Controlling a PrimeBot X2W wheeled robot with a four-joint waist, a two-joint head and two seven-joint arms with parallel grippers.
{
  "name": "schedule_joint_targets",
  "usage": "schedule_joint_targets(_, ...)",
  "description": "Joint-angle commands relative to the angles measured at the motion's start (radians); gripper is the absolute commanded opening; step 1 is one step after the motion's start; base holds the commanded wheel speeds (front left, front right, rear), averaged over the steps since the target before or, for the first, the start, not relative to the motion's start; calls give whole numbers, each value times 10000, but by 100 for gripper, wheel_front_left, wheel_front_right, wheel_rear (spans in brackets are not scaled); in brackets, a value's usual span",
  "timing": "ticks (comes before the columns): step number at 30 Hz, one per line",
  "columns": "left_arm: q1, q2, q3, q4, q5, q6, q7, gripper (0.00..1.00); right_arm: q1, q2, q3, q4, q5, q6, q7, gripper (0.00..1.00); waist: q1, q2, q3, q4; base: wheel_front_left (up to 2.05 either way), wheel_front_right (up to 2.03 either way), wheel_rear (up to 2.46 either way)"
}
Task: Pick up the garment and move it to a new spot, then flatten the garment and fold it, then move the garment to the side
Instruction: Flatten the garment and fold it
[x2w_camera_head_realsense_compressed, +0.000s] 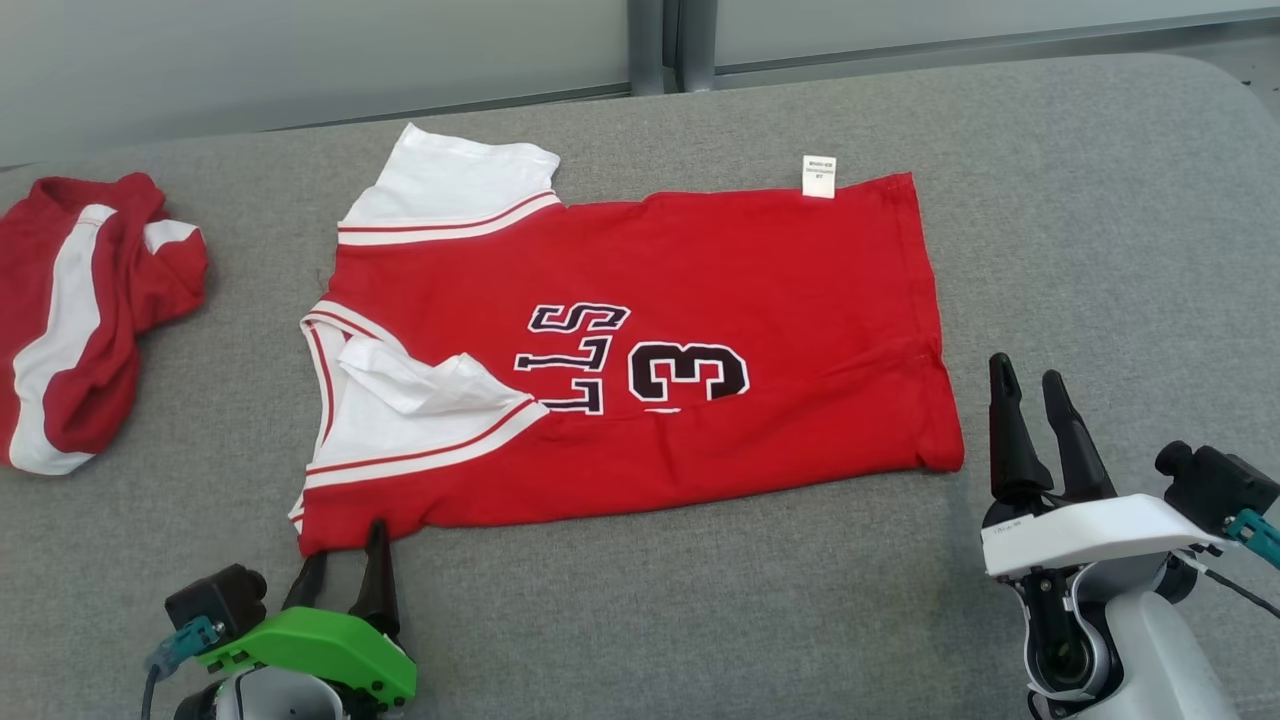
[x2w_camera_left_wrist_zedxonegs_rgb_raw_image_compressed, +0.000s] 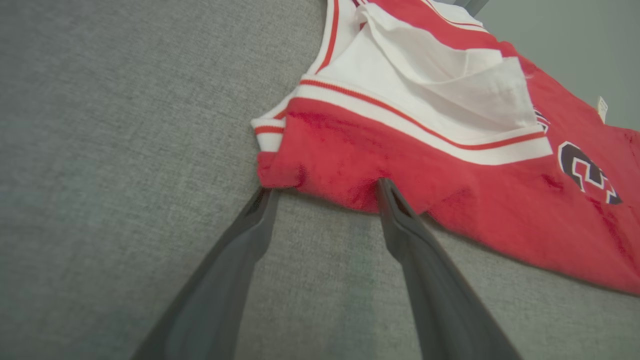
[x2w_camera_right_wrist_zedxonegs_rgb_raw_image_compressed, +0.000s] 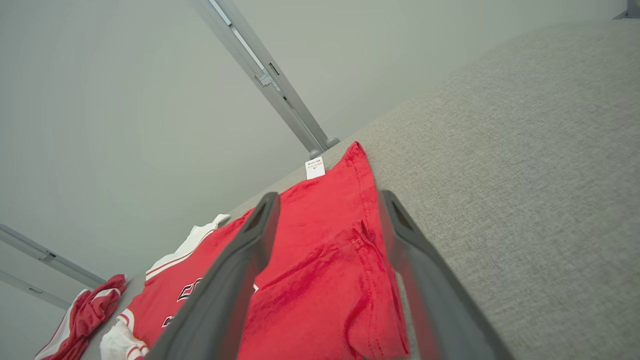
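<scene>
The garment is a red jersey with white sleeves, dark lettering and a "3". It lies spread on the grey cushioned surface, neck to the left and hem to the right. Its near white sleeve lies folded onto the chest. My left gripper stands open at the near-left corner, and in the left wrist view the left gripper has its tips against the edge of the garment. My right gripper is open, just right of the near hem corner. The right gripper looks along the garment.
A second red-and-white garment lies crumpled at the far left, also seen as the crumpled garment. A pale wall with a metal post runs behind the surface. A white label sticks out at the far hem.
</scene>
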Motion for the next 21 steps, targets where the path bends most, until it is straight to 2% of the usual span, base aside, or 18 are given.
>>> schedule_joint_targets(1,-193,-14,-16,-59,-117,-60,91,100,47,-31,-28,-64,-15,4,16,100,0,59,12,-68,0,0,0)
schedule_joint_targets(2,-245,-17,-16,-80,-198,-61,101,100,53,-31,-29,-74,-10,4,24,100,0,59,18,-103,0,0,0)
schedule_joint_targets(4,-366,-19,17,-106,-371,-62,126,92,76,-31,-26,-99,1,4,36,100,0,59,26,-176,0,0,0)
schedule_joint_targets(5,-425,-19,43,-115,-423,-49,115,77,96,-31,-39,-103,7,4,34,100,0,59,27,-209,0,0,0)
schedule_joint_targets(6,-492,-26,69,-119,-485,-29,74,69,117,-31,-48,-106,3,4,31,100,0,59,29,-238,0,0,0)
schedule_joint_targets(11,-727,-26,193,-82,-645,67,-121,37,223,-31,-117,13,-53,4,111,100,0,59,33,-350,0,0,0)
schedule_joint_targets(12,-760,-3,199,-86,-610,84,-206,25,274,-31,-113,82,-86,4,229,100,0,59,31,-356,0,0,0)
schedule_joint_targets(13,-796,17,210,-114,-585,80,-294,4,322,-26,-95,172,-125,4,334,100,0,59,29,-356,0,0,0)
schedule_joint_targets(14,-825,28,224,-157,-570,70,-404,0,358,-28,-82,269,-139,4,471,100,0,59,30,-352,0,0,0)
schedule_joint_targets(21,-806,63,28,-468,-317,30,-803,0,320,-30,110,1037,-294,4,1070,100,0,59,55,-197,0,0,0)
